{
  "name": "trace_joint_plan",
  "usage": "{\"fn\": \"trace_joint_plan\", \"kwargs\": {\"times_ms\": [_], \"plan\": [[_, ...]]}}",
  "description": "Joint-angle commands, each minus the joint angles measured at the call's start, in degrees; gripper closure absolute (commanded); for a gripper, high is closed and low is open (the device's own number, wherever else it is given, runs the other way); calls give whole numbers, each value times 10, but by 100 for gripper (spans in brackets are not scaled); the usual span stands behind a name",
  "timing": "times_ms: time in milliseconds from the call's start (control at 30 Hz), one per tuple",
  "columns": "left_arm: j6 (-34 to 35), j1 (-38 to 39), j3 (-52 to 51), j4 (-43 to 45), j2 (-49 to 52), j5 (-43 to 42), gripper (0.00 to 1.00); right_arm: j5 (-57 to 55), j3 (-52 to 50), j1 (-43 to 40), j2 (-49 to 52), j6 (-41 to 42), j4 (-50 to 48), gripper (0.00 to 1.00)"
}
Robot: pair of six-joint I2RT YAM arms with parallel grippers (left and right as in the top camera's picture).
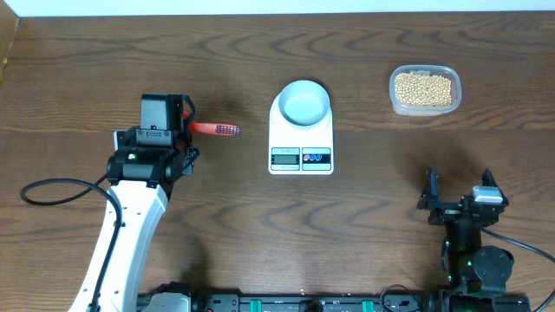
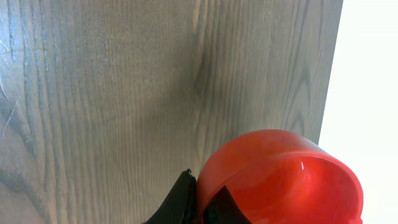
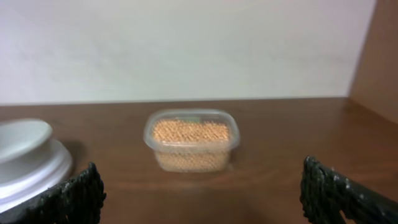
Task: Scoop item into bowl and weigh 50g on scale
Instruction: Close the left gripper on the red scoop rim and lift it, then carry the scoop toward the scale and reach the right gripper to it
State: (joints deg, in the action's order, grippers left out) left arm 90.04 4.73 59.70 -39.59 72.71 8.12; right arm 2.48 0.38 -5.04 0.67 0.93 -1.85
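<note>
Presently my left claw (image 2: 200, 202) sits against the red scoop (image 2: 280, 177); I cannot tell whether it is pinching the cup wall. The right claw (image 3: 202, 193) is spread wide. The soybeans (image 1: 423, 88) fill the clear tub (image 1: 425, 112), and the bowl (image 1: 303, 102) rests on the scale (image 1: 286, 139). I'd confirm a firm grip first, then carry the scoop level to the tub. The scale's display is too small to read.

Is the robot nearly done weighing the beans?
Not nearly. The bowl already sits on the scale, but looks empty. The left fingers are at the red scoop. The beans all sit in their tub; scooping and weighing remain.
</note>
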Motion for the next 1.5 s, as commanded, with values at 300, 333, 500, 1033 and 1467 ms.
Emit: {"fn": "trace_joint_plan", "kwargs": {"times_ms": [300,333,500,1033,1467], "plan": [[3,2,3,1,3,-27,93,147,-1,-2,47,95,-150,1],[3,2,3,4,3,-39,93,151,-1,-2,60,110,-166,1],[0,17,3,38,3,-82,93,198,2,-2,171,205,-291,1],[1,137,3,141,4,-70,93,597,283,16,658,274,-385,1],[1,175,3,218,55,-78,93,648,330,59,775,327,-419,4]]}}
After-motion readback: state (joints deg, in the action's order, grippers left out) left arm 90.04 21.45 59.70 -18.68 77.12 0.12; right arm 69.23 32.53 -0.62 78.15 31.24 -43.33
